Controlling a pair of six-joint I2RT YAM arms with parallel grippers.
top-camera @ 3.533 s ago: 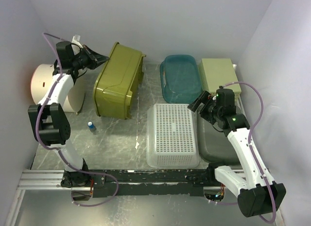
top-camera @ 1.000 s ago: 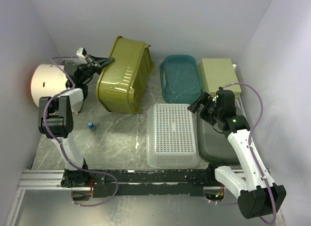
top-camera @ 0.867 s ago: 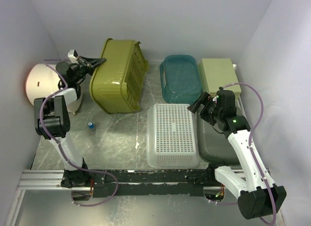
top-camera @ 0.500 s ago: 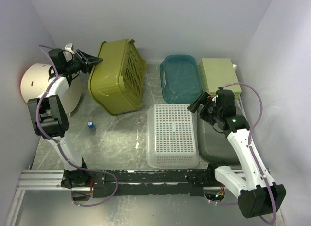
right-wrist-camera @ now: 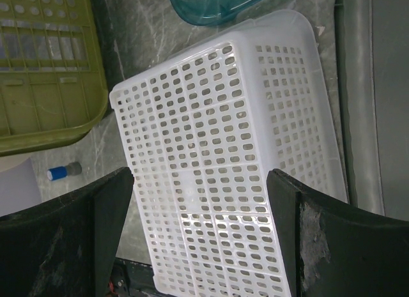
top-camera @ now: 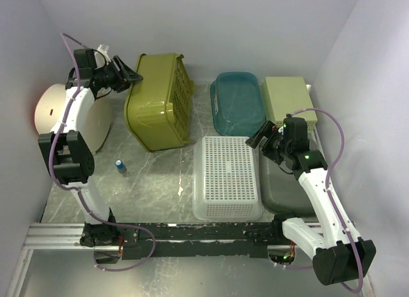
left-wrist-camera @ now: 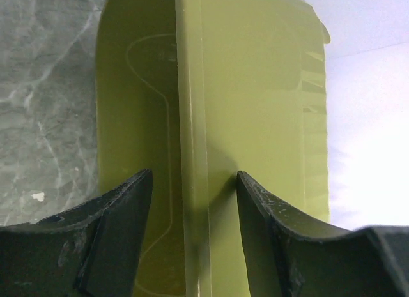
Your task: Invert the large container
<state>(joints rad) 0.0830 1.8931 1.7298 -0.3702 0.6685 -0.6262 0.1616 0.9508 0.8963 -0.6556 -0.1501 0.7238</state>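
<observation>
The large container point(top-camera: 160, 99) is an olive-green plastic bin at the back left, with a smooth face turned up and a lattice wall facing right. My left gripper point(top-camera: 124, 76) is at its left edge and stands open. In the left wrist view the fingers point(left-wrist-camera: 128, 207) straddle a raised ridge of the container point(left-wrist-camera: 268, 86). My right gripper point(top-camera: 255, 138) hovers open over the white basket point(top-camera: 227, 175), and in the right wrist view its jaws point(right-wrist-camera: 198, 175) hold nothing.
The white lattice basket point(right-wrist-camera: 223, 137) lies upside down at front centre. Behind it are a teal tub point(top-camera: 238, 102) and a pale green box point(top-camera: 287, 96). A grey tray point(top-camera: 284, 188) sits right, a white round object point(top-camera: 64, 115) left, a small blue-capped bottle point(top-camera: 119, 164) nearby.
My left gripper was shut on the container's edge and has opened and let go. The container has turned, so its lattice wall now faces right. The right arm has not moved.
</observation>
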